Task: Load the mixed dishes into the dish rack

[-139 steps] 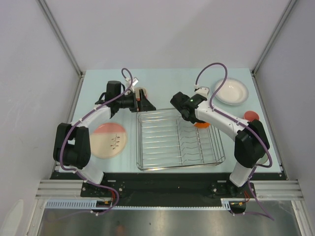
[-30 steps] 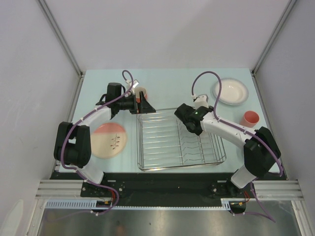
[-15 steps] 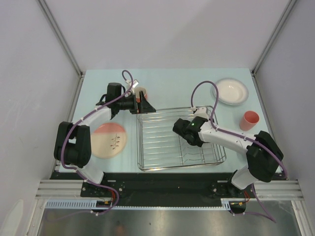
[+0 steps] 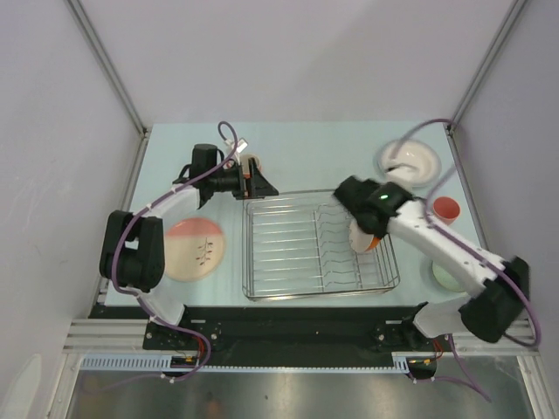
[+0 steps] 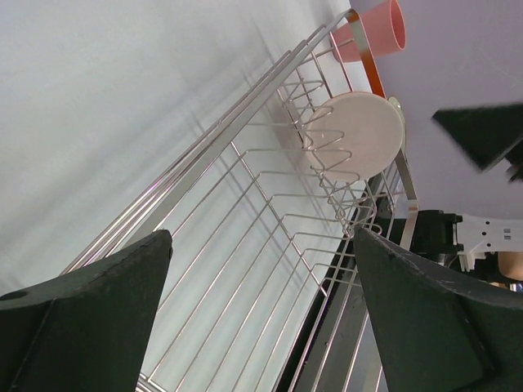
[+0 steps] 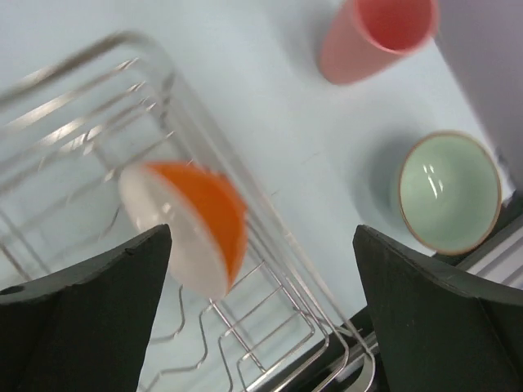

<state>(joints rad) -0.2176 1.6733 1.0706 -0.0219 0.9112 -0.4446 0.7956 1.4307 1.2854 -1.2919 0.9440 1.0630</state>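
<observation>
Your right jaws (image 6: pixel 261 245) are hanging open and empty, and the orange-and-white bowl (image 6: pixel 192 224) is sitting on edge in the dish rack (image 4: pixel 279 244). The pink tumbler (image 6: pixel 372 37) and pale green bowl (image 6: pixel 448 189) are waiting off to the right, nearer that arm.

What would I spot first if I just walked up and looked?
The orange-and-white bowl pops out most, propped on its edge at the right end of the silver dish rack. Next is the pink plate with its dark twig mark, lying flat on the table left of the rack.
</observation>
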